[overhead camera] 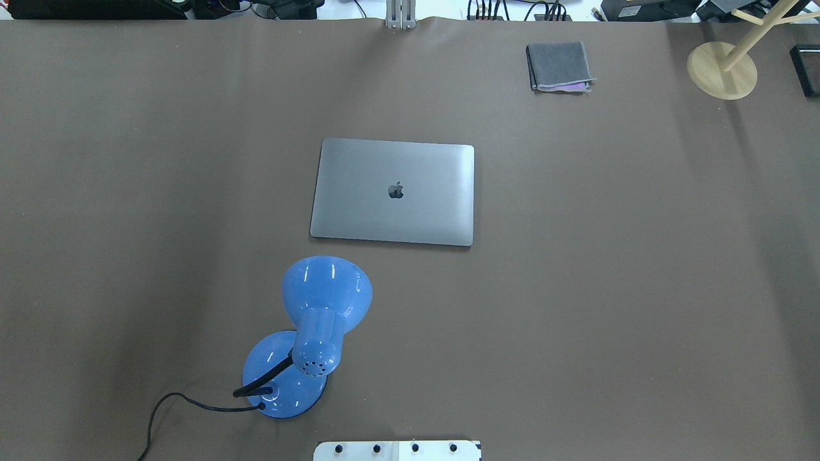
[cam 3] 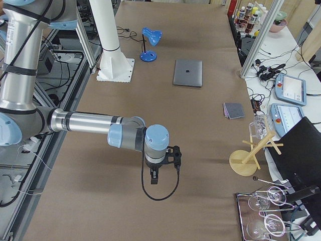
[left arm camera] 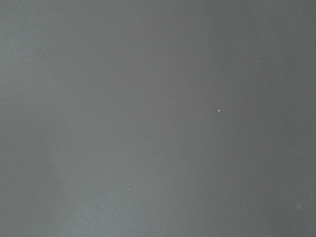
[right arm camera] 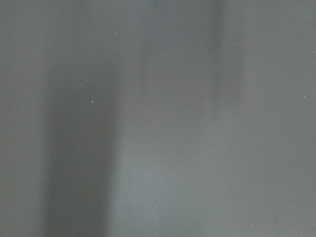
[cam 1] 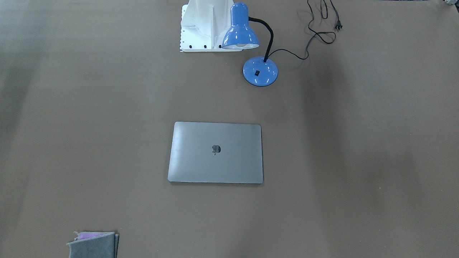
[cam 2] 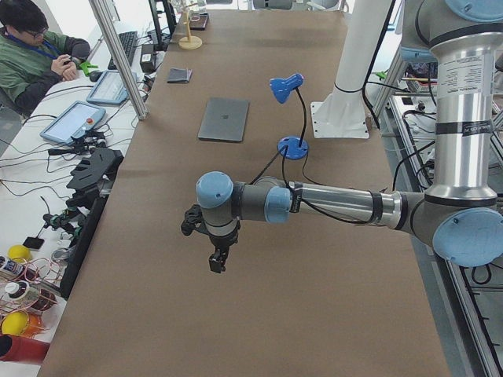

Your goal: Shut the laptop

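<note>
The space-grey laptop (overhead camera: 393, 191) lies flat with its lid shut, the dark apple logo facing up, in the middle of the brown table; it also shows in the front-facing view (cam 1: 216, 152), the left view (cam 2: 224, 119) and the right view (cam 3: 188, 73). My left gripper (cam 2: 216, 261) hangs above the table far from the laptop, seen only in the left view. My right gripper (cam 3: 155, 178) hangs likewise far off at the other end, seen in the right view. I cannot tell whether either is open or shut. Both wrist views show only bare table.
A blue desk lamp (overhead camera: 314, 333) with a black cord stands between the robot base (overhead camera: 397, 450) and the laptop. A folded grey cloth (overhead camera: 558, 66) lies beyond the laptop. A wooden stand (overhead camera: 722, 69) is at the far right. An operator (cam 2: 31, 55) sits beside the table.
</note>
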Robot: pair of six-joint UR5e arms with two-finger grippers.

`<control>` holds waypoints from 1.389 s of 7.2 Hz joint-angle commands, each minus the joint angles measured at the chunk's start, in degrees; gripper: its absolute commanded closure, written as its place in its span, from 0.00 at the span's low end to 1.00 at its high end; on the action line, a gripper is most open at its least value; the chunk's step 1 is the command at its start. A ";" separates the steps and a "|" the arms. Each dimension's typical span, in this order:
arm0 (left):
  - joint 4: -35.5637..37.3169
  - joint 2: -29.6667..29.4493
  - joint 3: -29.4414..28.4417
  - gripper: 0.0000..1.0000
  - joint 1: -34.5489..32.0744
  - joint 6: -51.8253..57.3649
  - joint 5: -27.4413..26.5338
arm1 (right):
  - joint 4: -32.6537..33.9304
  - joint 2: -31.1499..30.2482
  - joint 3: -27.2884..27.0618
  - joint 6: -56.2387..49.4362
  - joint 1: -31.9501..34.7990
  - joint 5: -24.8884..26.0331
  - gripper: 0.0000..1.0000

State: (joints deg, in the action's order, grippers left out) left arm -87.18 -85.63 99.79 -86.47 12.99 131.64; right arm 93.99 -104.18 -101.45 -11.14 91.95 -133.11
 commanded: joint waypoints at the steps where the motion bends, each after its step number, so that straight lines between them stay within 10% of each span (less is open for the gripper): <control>1: -0.01 0.37 0.67 0.02 -0.02 0.02 -0.06 | -0.04 -0.93 0.20 0.16 -0.01 0.04 0.00; 10: -0.01 0.29 0.76 0.02 0.07 0.02 0.02 | -0.04 -2.17 0.29 0.16 -0.01 0.13 0.00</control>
State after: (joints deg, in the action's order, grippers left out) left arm -87.19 -85.27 100.54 -86.40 12.98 131.66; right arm 93.96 -106.28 -101.16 -10.95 91.93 -132.98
